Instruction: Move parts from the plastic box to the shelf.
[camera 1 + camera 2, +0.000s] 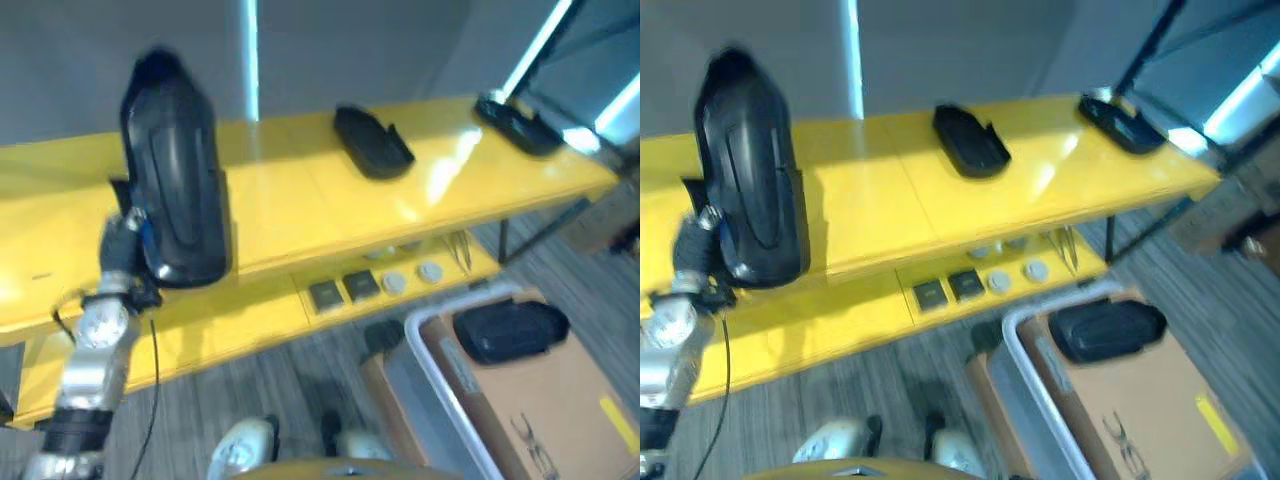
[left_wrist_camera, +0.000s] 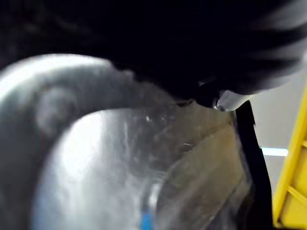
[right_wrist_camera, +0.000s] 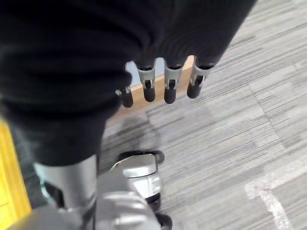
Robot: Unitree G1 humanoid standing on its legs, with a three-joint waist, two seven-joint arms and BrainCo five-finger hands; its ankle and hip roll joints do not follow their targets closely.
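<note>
Left robot hand [image 1: 128, 238] fingers hidden behind black part [image 1: 175, 170], over shelf [image 1: 300, 200]

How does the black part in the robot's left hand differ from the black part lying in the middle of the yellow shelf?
The held part is upright, raised above the shelf's left end by the left hand; the middle part lies flat on the yellow shelf. The held part looks larger and longer, and the middle part looks shorter. Both are black and glossy.

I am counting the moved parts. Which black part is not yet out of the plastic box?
The black part lying in the plastic box on cardboard; two others lie on the yellow shelf, and the left hand holds a long one upright.
</note>
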